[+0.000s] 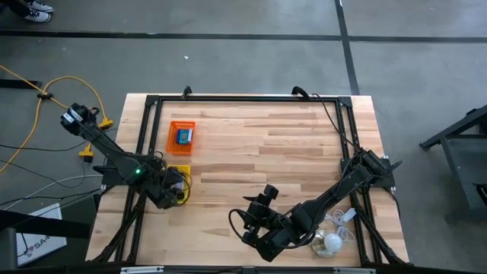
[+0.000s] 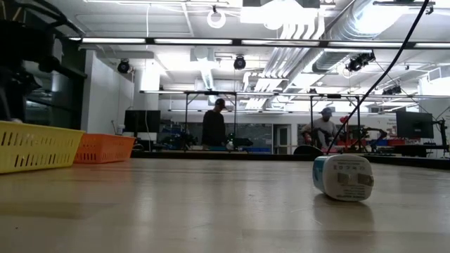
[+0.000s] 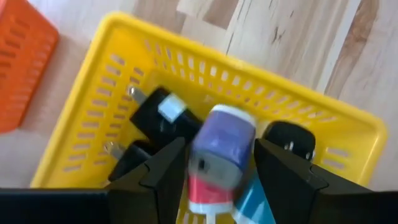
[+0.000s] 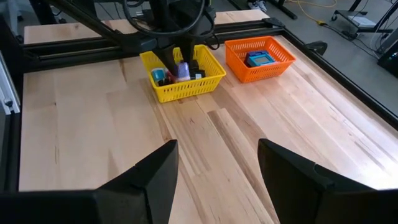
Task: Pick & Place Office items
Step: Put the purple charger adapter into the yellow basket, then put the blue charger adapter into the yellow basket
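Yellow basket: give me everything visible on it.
The yellow basket is slotted plastic by the look of it, rectangular and upright on the wood table beside the orange basket. Inside lie black plug-like pieces, a teal bit and a purple, white and pink block. The left claw hangs over it, gripping that block.

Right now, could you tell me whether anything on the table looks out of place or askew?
Only the white charger, lying on its side on bare wood, apart from the yellow basket and orange basket. Nothing looks spilled or damaged.
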Robot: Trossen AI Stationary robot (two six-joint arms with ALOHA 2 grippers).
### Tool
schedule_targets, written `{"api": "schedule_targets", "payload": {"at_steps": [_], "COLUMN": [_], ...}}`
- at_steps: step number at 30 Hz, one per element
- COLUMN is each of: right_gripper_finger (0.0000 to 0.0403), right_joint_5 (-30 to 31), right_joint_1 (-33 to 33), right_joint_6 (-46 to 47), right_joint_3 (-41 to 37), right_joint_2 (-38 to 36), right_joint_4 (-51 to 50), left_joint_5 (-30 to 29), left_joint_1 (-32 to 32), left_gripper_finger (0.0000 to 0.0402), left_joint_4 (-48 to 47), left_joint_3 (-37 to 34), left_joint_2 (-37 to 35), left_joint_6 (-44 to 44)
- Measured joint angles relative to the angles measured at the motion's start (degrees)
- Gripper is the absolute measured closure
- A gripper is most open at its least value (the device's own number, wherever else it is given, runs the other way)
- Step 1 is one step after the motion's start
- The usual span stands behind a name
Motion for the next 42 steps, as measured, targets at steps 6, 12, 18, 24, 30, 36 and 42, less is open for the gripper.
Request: {"api": "schedule_targets", "payload": {"at_steps": [6, 12, 18, 24, 30, 36, 42], "right_gripper_finger": [0.0196, 0.0196, 0.0196, 0.0196, 0.0196, 0.0196, 0.0196], "right_joint_5": [-0.11, -0.16, -0.16, -0.17, -2.97, -8.33, -12.84], "right_joint_1": [0.0, 0.0, 0.0, -0.01, -0.02, -0.07, -0.02], "right_joint_6": [0.0, 0.0, -0.02, -0.02, 0.47, 7.21, 10.31], "right_joint_3": [0.0, 0.0, 0.0, 0.0, 0.0, 0.0, 0.0], "right_joint_2": [0.0, 0.0, -0.02, -0.02, -0.04, -0.04, -0.04], "right_joint_4": [-0.02, -0.02, -0.04, -0.07, -2.63, -10.4, -13.09], "left_joint_5": [1.55, 3.26, 3.37, 3.56, 3.38, 3.3, 3.3], "left_joint_1": [3.18, 4.47, 5.52, 7.43, 8.42, 7.96, 7.92], "left_gripper_finger": [0.0219, 0.0219, 0.0219, 0.0219, 0.0219, 0.0219, 0.0219], "left_joint_4": [1.08, 2.19, 2.22, 2.15, 3.98, 16.03, 26.04], "left_joint_3": [1.29, 1.46, 1.48, 4.73, 9.16, 9.24, 9.24], "left_joint_2": [0.0, 0.0, 0.0, 0.0, 0.0, 0.0, 0.0], "left_joint_6": [4.86, 6.59, 9.78, 15.11, 23.4, 36.16, 48.35]}}
